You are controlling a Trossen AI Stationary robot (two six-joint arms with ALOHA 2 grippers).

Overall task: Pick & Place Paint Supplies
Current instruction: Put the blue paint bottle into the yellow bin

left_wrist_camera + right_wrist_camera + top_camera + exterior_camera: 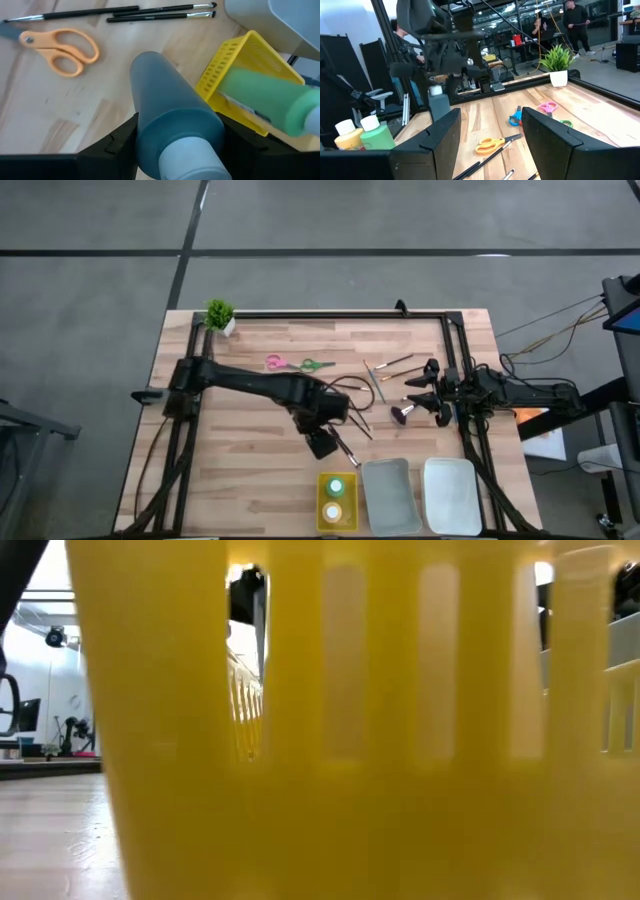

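My left gripper (322,442) hovers just beyond the yellow tray (338,522) and is shut on a grey paint bottle (167,105) with a white cap. A green bottle (337,487) and a yellow bottle (333,511) stand in that tray. Thin brushes (385,370) and a stubby dark brush (403,414) lie on the wood ahead of my open right gripper (415,392), which waits at the table's right edge. Pink-and-green scissors (287,363) lie toward the far side, and orange scissors (60,46) lie near the brushes. My left gripper pinches the grey bottle's body (150,125) between its two fingers (122,140), one on each side, just below the white cap (187,157). It comes from above, pointing down. In the right wrist view the bottle (439,107) hangs upright below the gripper, cap up.
The grey tray (388,505) and the white tray (452,505) sit right of the yellow one at the near edge. A small potted plant (220,314) stands at the far left corner. The yellow tray's slotted wall (380,740) fills the low view. People stand in the room beyond.
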